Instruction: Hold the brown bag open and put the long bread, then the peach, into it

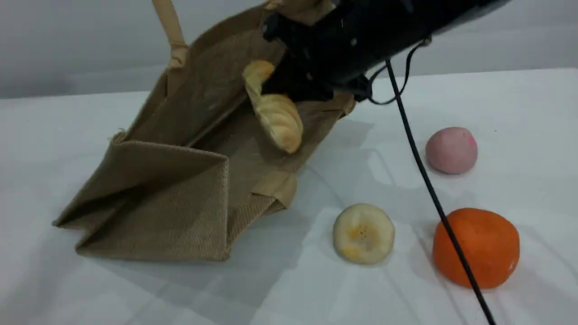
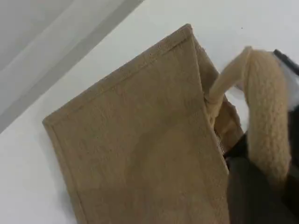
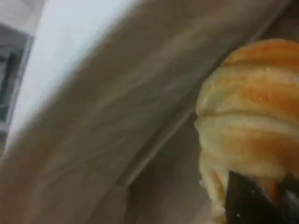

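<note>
The brown bag (image 1: 180, 149) lies tilted on the white table with its mouth open toward the right. One beige handle (image 1: 169, 27) is pulled straight up past the top edge. In the left wrist view that handle (image 2: 266, 116) runs down into my left gripper (image 2: 252, 186), which is shut on it, beside the bag's outer wall (image 2: 135, 140). My right gripper (image 1: 282, 88) is shut on the long bread (image 1: 275, 115), which hangs inside the bag's mouth. The right wrist view shows the ridged bread (image 3: 252, 112) close up against the bag's lining (image 3: 117, 130). The peach (image 1: 451, 150) rests on the table at the right.
An orange ball (image 1: 476, 246) and a pale banana slice (image 1: 363, 232) lie in front of the peach. A black cable (image 1: 424, 176) hangs from the right arm across them. The bag's second handle (image 1: 277, 185) lies folded on the table.
</note>
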Motion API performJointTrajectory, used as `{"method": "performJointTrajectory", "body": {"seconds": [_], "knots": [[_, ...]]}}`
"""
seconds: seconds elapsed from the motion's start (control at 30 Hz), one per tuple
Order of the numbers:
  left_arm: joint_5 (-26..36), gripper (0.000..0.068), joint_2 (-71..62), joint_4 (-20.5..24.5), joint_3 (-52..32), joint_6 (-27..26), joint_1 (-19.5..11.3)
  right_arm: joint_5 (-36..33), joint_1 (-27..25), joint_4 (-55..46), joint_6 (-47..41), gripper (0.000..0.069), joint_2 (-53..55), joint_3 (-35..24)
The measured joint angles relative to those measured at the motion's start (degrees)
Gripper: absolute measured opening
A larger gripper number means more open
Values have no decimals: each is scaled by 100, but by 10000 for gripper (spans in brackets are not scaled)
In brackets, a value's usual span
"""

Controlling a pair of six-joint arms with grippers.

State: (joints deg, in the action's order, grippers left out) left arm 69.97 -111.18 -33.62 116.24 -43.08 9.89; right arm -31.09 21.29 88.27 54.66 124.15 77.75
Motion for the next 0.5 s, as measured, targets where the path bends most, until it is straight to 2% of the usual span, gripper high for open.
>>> {"method": "performJointTrajectory", "body": {"seconds": [0.1,0.17,0.23,0.37,0.5], "knots": [[0,99,0,0,0,5,0,-45,29,144,-5,77,116,7],[0,99,0,0,0,5,0,-122,48,202,1,120,116,54],[0,99,0,0,0,5,0,-248,48,241,59,206,116,124],[0,99,0,0,0,5,0,-458,48,289,75,419,99,183],[5,99,0,14,0,5,0,-757,-13,252,136,574,38,211]]}}
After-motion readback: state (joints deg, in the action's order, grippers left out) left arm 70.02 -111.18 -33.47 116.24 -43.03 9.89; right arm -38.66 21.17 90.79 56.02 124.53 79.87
